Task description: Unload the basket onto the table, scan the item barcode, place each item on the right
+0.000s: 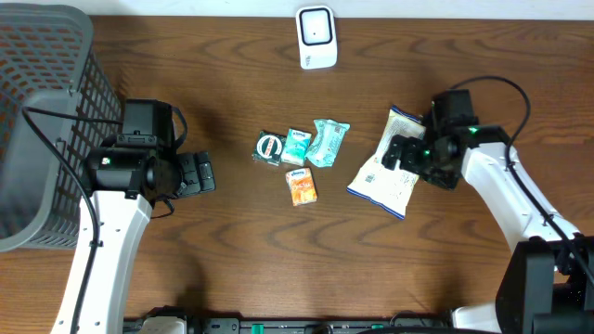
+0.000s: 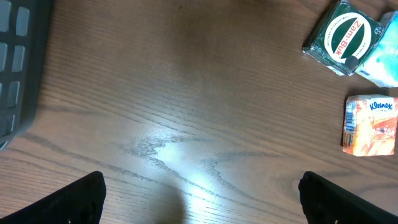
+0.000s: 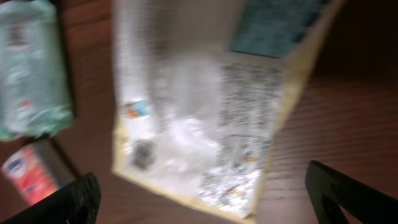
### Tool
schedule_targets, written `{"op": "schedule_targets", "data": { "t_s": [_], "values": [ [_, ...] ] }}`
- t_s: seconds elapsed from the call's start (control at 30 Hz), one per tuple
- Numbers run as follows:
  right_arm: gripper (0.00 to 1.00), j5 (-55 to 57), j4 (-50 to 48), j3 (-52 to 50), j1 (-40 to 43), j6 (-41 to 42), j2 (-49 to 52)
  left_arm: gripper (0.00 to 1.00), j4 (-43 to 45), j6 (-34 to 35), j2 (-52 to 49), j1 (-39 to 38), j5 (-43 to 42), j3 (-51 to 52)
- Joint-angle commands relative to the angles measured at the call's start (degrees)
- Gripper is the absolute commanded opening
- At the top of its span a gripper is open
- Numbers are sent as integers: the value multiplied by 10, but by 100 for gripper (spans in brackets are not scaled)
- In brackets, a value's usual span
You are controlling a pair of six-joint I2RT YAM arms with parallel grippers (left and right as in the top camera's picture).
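A dark wood-grain table (image 1: 232,250) holds a grey mesh basket (image 1: 46,93) at left.

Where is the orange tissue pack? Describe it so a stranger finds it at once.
Start at the white scanner on the table's far edge and come toward the robot to the small packs. The orange pack lies nearest the robot, beside the small teal pack; it alone is orange, marked Kleenex.

Wood counter (image 1: 232,260). White scanner (image 1: 316,37) top centre; small packets (image 1: 297,147) mid-frame; white pouch (image 1: 382,176) right of centre; grey basket (image 1: 42,111) upper left.
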State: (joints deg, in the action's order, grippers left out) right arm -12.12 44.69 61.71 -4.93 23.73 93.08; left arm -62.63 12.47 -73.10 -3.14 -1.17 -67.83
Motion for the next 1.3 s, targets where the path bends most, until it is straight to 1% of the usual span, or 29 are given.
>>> {"op": "schedule_targets", "data": {
  "t_s": [0.0,0.13,0.23,0.4,0.57,0.8,0.83,0.87,0.9,0.93,1.0,1.07,1.1,1.27],
  "values": [
    [99,2,-18,-28,28,9,14,98,-1,7,-2,-2,3,3],
    [99,-5,-35,-32,61,-3,14,98,-1,7,-2,-2,3,3],
    [99,-31,-47,-33,80,-12,15,98,-1,7,-2,-2,3,3],
    [99,-78,-69,-33,80,-21,38,98,-1,7,-2,-2,3,3],
    [99,-96,-104,-33,75,-17,87,98,-1,7,-2,-2,3,3],
    [99,-110,-127,-33,68,-15,176,98,-1,7,-2,-2,3,3],
    [98,-114,-134,-33,66,-15,191,98,-1,7,-2,-2,3,3],
    [90,-119,-141,-33,64,-15,203,97,-1,7,-2,-2,3,3],
    [77,-123,-148,-33,62,-15,214,98,-1,7,-2,-2,3,3],
    [61,-127,-154,-33,60,-14,224,97,-1,7,-2,-2,3,3],
    [36,-143,-163,-33,56,-15,238,98,-1,7,-2,-2,3,3],
    [15,-161,-169,-33,54,-15,243,98,-1,7,-2,-2,3,3],
    [1,-168,-171,-33,52,-15,243,98,-1,7,-2,-2,3,3],
    [1,-212,-172,-31,54,-15,225,98,-1,7,-2,-2,3,3]
  ]
}}
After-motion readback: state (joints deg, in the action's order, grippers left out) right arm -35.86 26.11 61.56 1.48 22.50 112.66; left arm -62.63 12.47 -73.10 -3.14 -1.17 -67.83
